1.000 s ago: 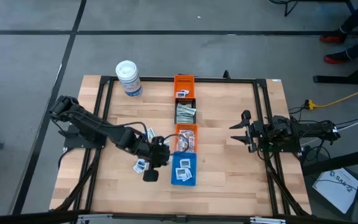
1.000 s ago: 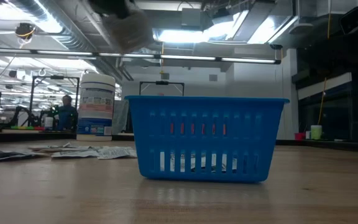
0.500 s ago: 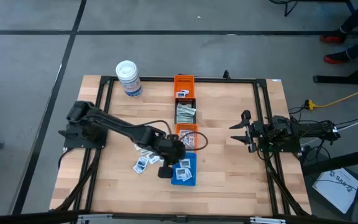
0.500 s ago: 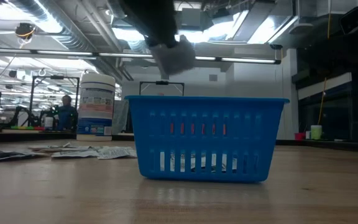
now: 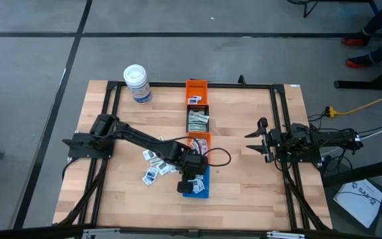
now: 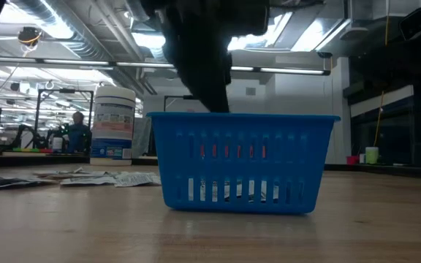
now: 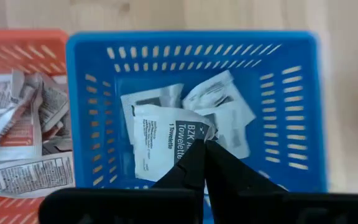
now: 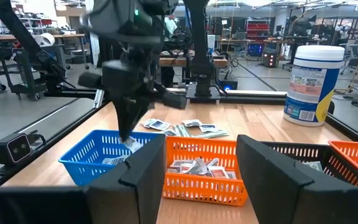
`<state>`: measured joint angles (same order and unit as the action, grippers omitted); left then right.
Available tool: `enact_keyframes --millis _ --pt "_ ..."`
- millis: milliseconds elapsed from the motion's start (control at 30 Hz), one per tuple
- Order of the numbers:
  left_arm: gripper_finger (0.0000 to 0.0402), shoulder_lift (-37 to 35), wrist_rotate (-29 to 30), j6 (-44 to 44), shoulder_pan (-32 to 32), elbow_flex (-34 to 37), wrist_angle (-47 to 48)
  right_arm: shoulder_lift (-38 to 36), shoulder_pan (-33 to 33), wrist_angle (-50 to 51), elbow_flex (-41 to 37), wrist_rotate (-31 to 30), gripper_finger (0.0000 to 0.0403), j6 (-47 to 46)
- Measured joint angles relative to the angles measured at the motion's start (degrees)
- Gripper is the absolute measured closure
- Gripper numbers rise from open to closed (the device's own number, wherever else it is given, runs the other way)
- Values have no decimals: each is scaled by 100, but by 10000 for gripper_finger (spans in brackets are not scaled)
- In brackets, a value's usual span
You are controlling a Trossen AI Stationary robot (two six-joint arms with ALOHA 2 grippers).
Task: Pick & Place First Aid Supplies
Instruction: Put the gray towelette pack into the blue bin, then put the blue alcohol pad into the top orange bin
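Observation:
My left gripper (image 7: 204,151) is shut on a white packet with black print (image 7: 163,140), one of the first aid supplies. It reaches down into the blue bin (image 5: 203,189), where a few more white packets (image 7: 225,106) lie on the floor. In the low view its fingertips are hidden behind the blue bin's wall (image 6: 243,161). Other loose packets (image 5: 154,166) lie flat on the table left of the bin. My right gripper (image 5: 258,140) waits open near the table's right edge, touching nothing. My left gripper pinches the packet's corner (image 7: 199,132) between its two shut fingers. The fingers come from above, slanting steeply down. The packet juts out past the fingertips inside the blue bin, above the packets there; whether it touches them I cannot tell.
Behind the blue bin stand an orange bin with red-printed packets (image 5: 199,143), a black bin (image 5: 197,119) and a second orange bin (image 5: 196,89), in a row toward the far edge. A white tub with a blue label (image 5: 137,83) stands at the far left.
My left gripper has carried the packet from above the loose packets toward the table's right edge, over the blue bin, and has gone down into it, staying shut on the packet.

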<state>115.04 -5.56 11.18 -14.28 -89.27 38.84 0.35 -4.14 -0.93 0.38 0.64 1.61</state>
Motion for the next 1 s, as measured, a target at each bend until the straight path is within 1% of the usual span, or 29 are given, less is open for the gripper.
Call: enact_keyframes --millis 233,400,533,800,900,1000 --pt "397 140 170 -14 11 2 -25 0 -2 0 0 0 208 0" --pt "385 136 210 -473 6 2 -10 1 0 0 2 0 208 0" --pt "360 136 311 -471 -26 2 -7 -1 0 -2 1 0 208 0" --pt "292 105 356 -297 -74 2 -7 0 -1 -2 1 0 208 0" --pt "277 -46 365 -297 -122 7 -14 1 0 -1 0 0 208 0" --pt "271 -220 487 -298 -177 7 1 -1 -2 0 2 0 208 0"
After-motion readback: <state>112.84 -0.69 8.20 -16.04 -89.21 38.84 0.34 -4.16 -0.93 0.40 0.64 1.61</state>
